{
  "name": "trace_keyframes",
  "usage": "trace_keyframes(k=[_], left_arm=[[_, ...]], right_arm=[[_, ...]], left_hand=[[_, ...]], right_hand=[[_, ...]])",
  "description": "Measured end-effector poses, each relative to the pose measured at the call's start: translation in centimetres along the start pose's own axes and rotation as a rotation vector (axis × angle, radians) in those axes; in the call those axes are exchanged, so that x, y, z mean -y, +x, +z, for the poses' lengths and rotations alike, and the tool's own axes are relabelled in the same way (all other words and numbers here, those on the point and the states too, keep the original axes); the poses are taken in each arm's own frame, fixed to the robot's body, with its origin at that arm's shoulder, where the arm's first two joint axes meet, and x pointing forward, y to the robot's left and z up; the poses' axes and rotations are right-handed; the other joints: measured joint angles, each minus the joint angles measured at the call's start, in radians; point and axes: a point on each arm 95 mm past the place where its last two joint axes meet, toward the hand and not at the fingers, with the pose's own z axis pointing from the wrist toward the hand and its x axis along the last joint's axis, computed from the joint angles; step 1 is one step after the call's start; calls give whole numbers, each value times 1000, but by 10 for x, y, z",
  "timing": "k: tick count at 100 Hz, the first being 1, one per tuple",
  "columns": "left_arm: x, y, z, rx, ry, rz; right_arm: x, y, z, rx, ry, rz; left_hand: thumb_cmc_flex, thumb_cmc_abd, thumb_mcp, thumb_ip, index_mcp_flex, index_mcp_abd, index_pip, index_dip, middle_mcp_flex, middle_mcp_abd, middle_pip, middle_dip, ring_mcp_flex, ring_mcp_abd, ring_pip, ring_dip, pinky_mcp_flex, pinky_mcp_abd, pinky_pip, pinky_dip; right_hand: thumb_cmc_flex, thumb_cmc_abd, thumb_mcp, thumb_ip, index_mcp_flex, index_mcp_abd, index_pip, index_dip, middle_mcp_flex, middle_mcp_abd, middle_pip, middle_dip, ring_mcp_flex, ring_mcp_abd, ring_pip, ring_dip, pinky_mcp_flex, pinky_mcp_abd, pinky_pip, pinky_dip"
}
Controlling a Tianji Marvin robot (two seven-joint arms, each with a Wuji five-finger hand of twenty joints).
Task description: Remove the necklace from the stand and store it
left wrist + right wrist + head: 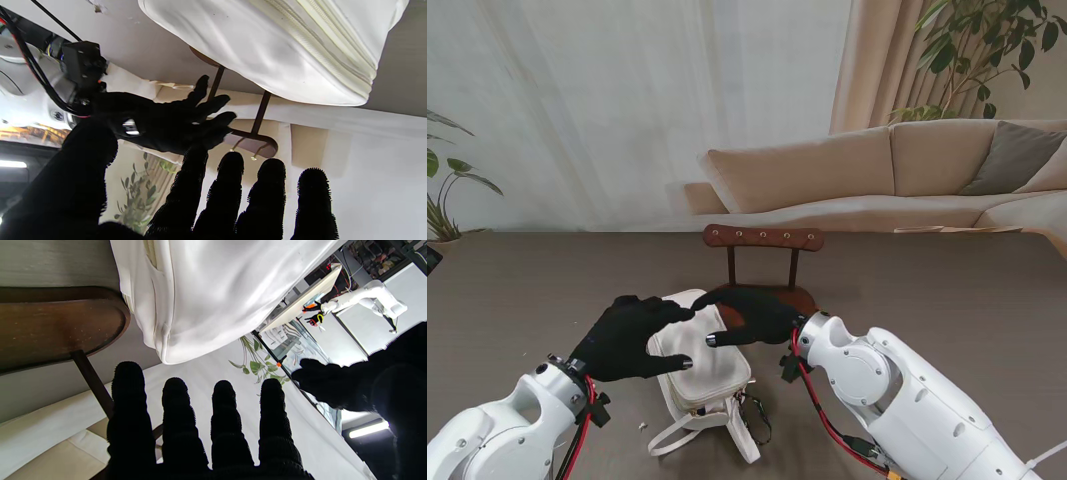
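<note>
The wooden necklace stand rises at the middle of the table, its peg bar bare; I see no necklace in any view. A white zipped bag lies just nearer to me than the stand's base. My left hand hovers over the bag's left side, fingers spread and holding nothing. My right hand hovers over the bag's far right corner, also spread and holding nothing. The left wrist view shows the bag, the stand and my right hand. The right wrist view shows the bag and the stand's base.
The bag's white strap and a dark clasp trail toward me. A tiny pale speck lies on the table by my left wrist. A beige sofa and plants stand beyond the table's far edge.
</note>
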Motion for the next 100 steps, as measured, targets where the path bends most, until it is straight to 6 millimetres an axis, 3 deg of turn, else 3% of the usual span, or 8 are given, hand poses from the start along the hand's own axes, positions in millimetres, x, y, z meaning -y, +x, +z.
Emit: trace_keyframes(k=[20,37,100], left_arm=[[-3,-15,-5,38,49,-70],[-8,-24,-10,51,92,-163],[-26,-35,-19,79,177,-284]], right_arm=[[-10,-1,-15,22,-68,16],[-18,-7,-30,51,-110,21],[-21,-44,-102,205,-278,82]], left_hand=[[22,-22,84,0,-33,6,1,25,-40,5,0,-3,-45,-6,-8,-2,1,0,-82,0],[22,-22,88,1,-76,8,-12,34,-53,7,-4,-6,-54,-13,-9,-11,12,0,-153,-1],[22,-23,88,1,-103,5,-22,33,-90,3,-6,-6,-119,-18,-21,-12,24,-5,-278,13]], right_hand=[[50,-44,0,0,34,-14,39,32,26,-1,42,22,40,-2,33,35,0,0,14,11],[100,-78,-1,0,48,-17,46,58,38,-8,75,50,64,-6,68,64,1,0,56,35],[113,-78,0,0,101,-39,55,75,63,-13,105,73,92,-10,92,88,1,0,82,35]])
